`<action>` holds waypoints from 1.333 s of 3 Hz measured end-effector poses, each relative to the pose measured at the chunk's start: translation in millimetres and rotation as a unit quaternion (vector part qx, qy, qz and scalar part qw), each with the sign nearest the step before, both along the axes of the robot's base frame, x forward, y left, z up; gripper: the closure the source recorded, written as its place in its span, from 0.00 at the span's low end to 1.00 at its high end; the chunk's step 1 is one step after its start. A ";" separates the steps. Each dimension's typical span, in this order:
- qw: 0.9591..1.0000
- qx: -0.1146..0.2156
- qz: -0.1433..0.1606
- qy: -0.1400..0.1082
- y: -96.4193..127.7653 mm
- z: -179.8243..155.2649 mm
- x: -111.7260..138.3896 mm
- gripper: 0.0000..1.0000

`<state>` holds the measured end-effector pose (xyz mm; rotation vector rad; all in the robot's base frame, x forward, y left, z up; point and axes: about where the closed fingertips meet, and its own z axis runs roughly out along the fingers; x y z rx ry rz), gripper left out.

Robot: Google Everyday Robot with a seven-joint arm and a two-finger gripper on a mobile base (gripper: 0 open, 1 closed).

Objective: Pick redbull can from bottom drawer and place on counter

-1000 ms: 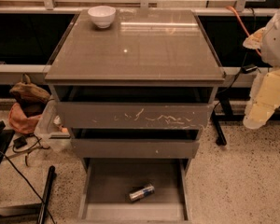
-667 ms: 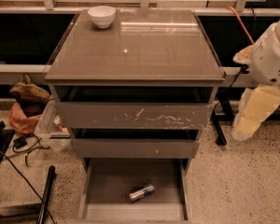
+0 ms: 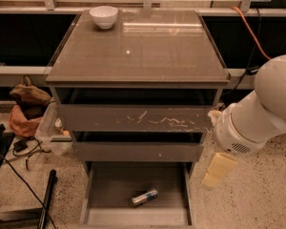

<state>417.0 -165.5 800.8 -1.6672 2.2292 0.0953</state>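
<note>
The redbull can (image 3: pixel 144 197) lies on its side on the floor of the open bottom drawer (image 3: pixel 109 187), near the front middle. The counter (image 3: pixel 138 51) is the glossy grey-brown top of the cabinet. My white arm (image 3: pixel 260 111) reaches in from the right, beside the cabinet. My cream-coloured gripper (image 3: pixel 219 169) hangs below it, to the right of the bottom drawer and above the floor. It is apart from the can and holds nothing that I can see.
A white bowl (image 3: pixel 104 16) stands at the counter's back left. The top drawer (image 3: pixel 133 118) with white scratches and the middle drawer (image 3: pixel 138 150) are slightly open. A plastic bin (image 3: pixel 50 130), a brown bag (image 3: pixel 26 104), cables and a black pole (image 3: pixel 46 199) lie left.
My arm has moved left and down, closer to the cabinet's right side, and the gripper is lower, level with the bottom drawer. The can has not moved.
</note>
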 end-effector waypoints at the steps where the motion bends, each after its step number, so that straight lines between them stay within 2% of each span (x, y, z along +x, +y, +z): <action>1: 1.000 0.000 0.000 0.000 0.0 0.0 0.0 0.00; 2: 1.000 0.022 0.008 0.003 17.9 -35.4 7.2 0.00; 3: 0.997 0.047 0.020 0.059 51.7 -153.2 3.5 0.00; 4: 0.994 0.069 0.020 0.081 74.5 -248.7 12.4 0.00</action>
